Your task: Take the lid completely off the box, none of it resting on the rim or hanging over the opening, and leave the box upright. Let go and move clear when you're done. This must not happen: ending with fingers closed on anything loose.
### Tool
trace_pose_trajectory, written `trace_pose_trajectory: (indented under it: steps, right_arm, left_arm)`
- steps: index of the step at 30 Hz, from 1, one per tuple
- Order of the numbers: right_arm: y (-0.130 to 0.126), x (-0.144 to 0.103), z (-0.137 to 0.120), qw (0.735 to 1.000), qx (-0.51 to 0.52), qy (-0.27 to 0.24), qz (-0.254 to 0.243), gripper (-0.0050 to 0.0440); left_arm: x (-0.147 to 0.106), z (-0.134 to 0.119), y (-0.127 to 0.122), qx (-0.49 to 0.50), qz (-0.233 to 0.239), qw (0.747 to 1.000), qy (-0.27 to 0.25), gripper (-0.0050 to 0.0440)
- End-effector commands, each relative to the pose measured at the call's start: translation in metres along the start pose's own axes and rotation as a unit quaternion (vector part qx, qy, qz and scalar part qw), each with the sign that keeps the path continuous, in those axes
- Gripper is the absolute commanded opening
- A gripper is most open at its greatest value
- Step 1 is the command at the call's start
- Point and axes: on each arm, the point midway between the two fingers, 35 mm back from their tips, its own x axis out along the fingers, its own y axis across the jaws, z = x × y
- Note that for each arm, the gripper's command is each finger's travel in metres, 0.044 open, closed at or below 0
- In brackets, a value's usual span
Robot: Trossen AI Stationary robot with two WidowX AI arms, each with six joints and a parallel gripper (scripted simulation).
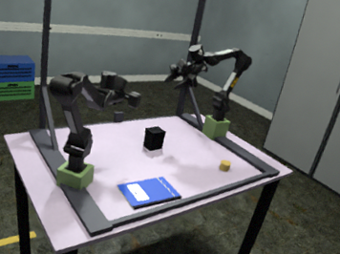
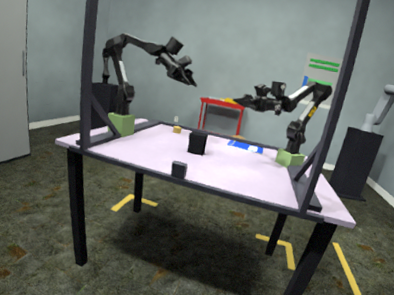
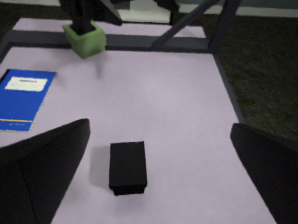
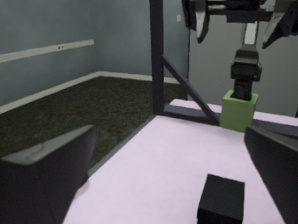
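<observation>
The black box [image 1: 153, 140] stands upright near the middle of the table, also in the exterior view [image 2: 197, 142]. Its lid is the same black and looks seated on top; I cannot make out the seam. My left gripper [image 1: 172, 74] is open and empty, high above the table at the back, also in the exterior view [image 2: 187, 78]. The left wrist view looks down on the box [image 3: 128, 167] between the spread fingers. My right gripper [image 1: 132, 99] is open and empty, raised above the far table edge. The right wrist view shows the box [image 4: 221, 200] low between its fingers.
A blue notebook [image 1: 148, 191] lies near the front rail. A small yellow cylinder [image 1: 225, 165] sits at the right end. A small dark block [image 1: 118, 116] stands at the far table edge. Green arm bases [image 1: 75, 174] [image 1: 216, 126] and dark frame posts stand at both ends.
</observation>
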Motion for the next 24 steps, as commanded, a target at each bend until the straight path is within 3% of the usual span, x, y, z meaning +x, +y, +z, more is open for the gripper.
trace_pose_trajectory:
  steps: [1, 10, 13, 18, 24]
  right_arm:
    - [-0.009, 0.011, -0.029, 1.000, 0.003, 0.011, -0.029, 0.0440]
    - [-0.027, 0.037, -0.092, 0.995, 0.007, 0.050, -0.090, 0.0440]
    - [-0.029, 0.040, -0.095, 0.994, 0.010, 0.044, -0.097, 0.0440]
    - [-0.040, 0.054, -0.127, 0.990, 0.018, 0.048, -0.131, 0.0440]
    - [-0.051, 0.067, -0.163, 0.984, 0.023, 0.063, -0.166, 0.0440]
  left_arm:
    - [0.026, -0.011, 0.007, -0.009, 0.008, 0.996, 0.091, 0.0421]
    - [0.091, -0.054, 0.023, -0.025, 0.027, 0.955, 0.294, 0.0421]
    - [0.097, -0.058, 0.024, -0.027, 0.028, 0.949, 0.313, 0.0421]
    - [0.123, -0.077, 0.030, -0.032, 0.035, 0.920, 0.389, 0.0421]
    - [0.142, -0.090, 0.034, -0.036, 0.038, 0.897, 0.440, 0.0421]
